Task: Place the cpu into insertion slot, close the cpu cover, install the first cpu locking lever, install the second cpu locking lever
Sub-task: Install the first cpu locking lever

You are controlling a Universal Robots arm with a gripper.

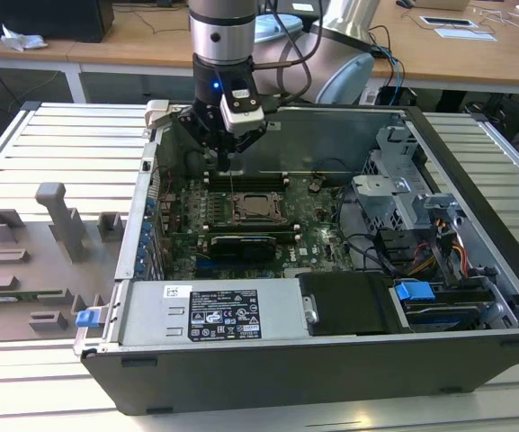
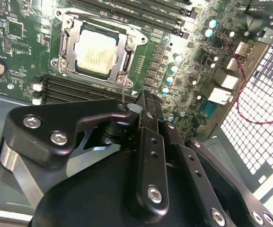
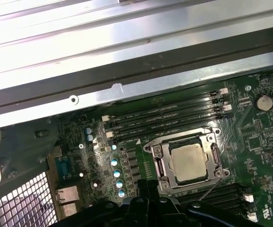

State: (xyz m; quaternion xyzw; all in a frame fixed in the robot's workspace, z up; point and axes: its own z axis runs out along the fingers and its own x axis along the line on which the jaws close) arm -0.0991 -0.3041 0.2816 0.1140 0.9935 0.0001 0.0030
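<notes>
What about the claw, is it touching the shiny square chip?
Apart. In the second wrist view, long black slots lie between the claw and the chip.

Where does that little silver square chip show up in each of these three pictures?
Exterior view: the cpu lies mid-motherboard, inside the open case.
Second wrist view: the cpu sits framed by the cpu cover.
First wrist view: the cpu sits in the same frame.
Shared landmark: the black memory slots between chip and case wall.
</notes>
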